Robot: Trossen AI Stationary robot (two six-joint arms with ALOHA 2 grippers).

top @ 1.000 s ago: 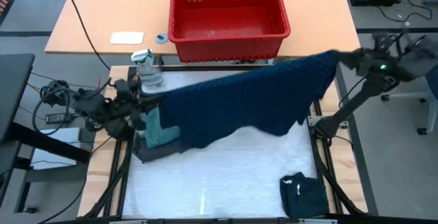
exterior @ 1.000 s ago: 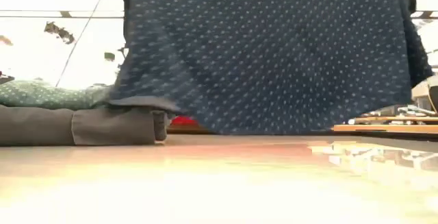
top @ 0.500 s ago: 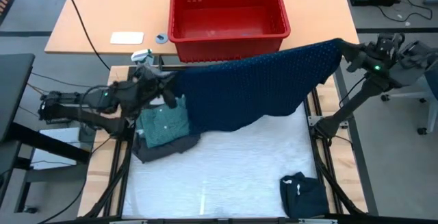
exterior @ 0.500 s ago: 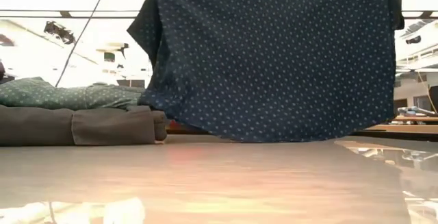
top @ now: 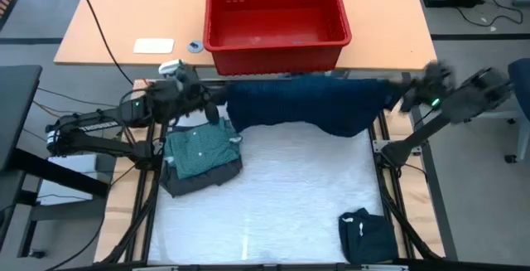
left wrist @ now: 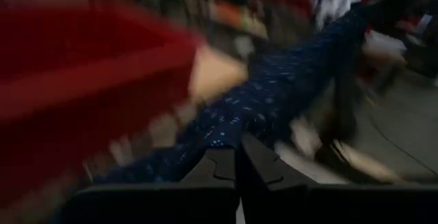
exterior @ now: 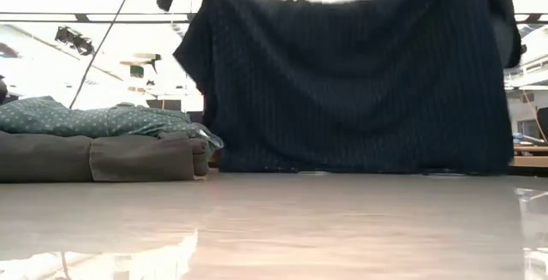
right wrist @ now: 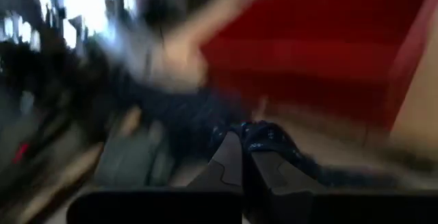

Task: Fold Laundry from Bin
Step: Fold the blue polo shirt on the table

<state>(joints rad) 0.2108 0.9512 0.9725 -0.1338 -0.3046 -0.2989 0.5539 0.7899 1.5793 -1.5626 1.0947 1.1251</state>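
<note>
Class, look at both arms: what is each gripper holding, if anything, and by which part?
Both hold the navy dotted garment, stretched between them: the left gripper shut on its left end, the right gripper shut on its right end.

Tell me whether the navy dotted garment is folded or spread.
Spread: the navy garment hangs stretched between the left gripper and right gripper.

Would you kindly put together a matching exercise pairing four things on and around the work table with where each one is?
Things:
1. navy dotted garment
2. red bin
3. teal-green T-shirt
4. dark crumpled piece

Places:
A. on the wooden table, empty
B. lying on the grey garment
C. stretched between the left gripper and right gripper
D. near the white mat's front right corner

Pairs: 1-C, 2-A, 3-B, 4-D
</note>
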